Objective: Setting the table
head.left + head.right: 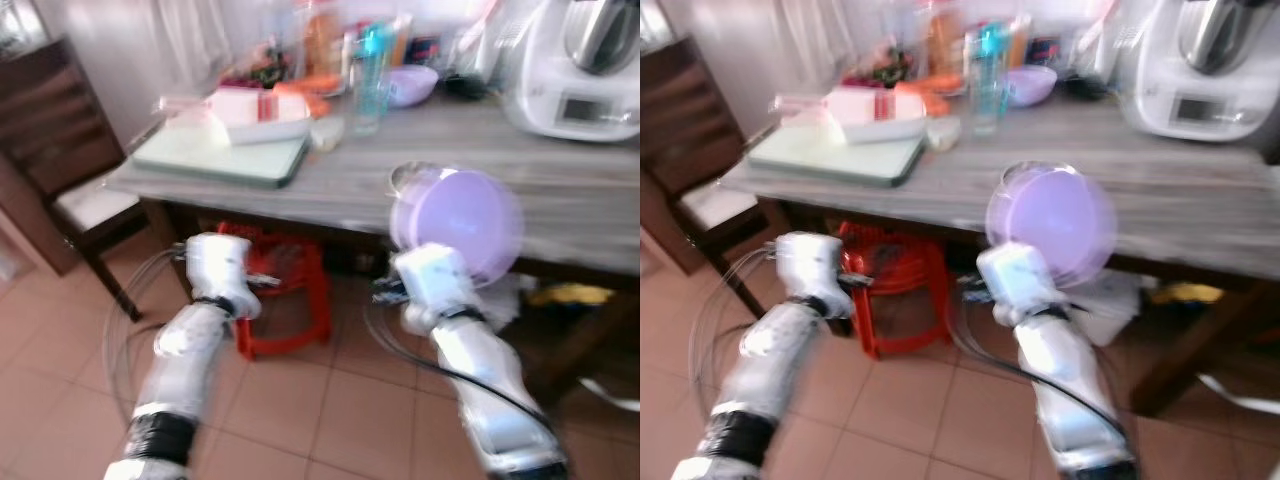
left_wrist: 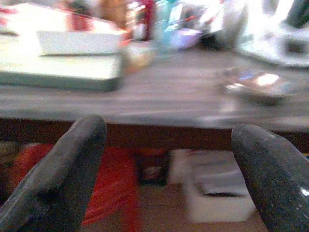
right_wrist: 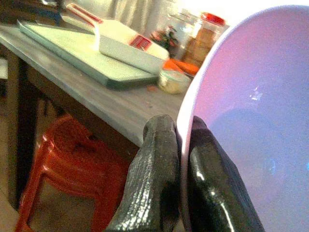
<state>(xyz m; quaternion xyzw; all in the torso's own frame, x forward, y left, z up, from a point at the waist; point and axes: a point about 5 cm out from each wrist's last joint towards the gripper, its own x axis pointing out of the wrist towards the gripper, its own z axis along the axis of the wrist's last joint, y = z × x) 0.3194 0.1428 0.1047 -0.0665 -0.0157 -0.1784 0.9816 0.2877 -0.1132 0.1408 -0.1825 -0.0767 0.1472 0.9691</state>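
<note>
Head views were motion-blurred. Far left, a dark wooden chair (image 1: 60,170) with a pale seat stood beside the grey wood-grain table (image 1: 470,180). My left gripper (image 2: 169,164) sat in front of the table edge with nothing in it, fingers (image 2: 63,179) spread wide apart; past them I saw the table's front edge and a red plastic stool (image 1: 285,290) under it. On the table's left part lay a pale green tray (image 1: 220,158) with a white rectangular slicer (image 1: 255,118) on top, red markings on it. Next to that, a small pale cup (image 1: 327,133), then a clear teal bottle (image 1: 370,80) and a second lilac bowl (image 1: 412,85) further back among blurred clutter. My right gripper (image 3: 176,169) was clamped on the rim of the lilac bowl (image 1: 462,225), one finger inside and one outside. The bowl was plastic-looking, smooth, pale purple, round, tipped up on edge with its opening facing me, held just at the table's front edge in front of a shallow metal dish (image 2: 263,84). Far right, a white kitchen appliance (image 1: 580,75) with a steel jug stood at the back of the table.
</note>
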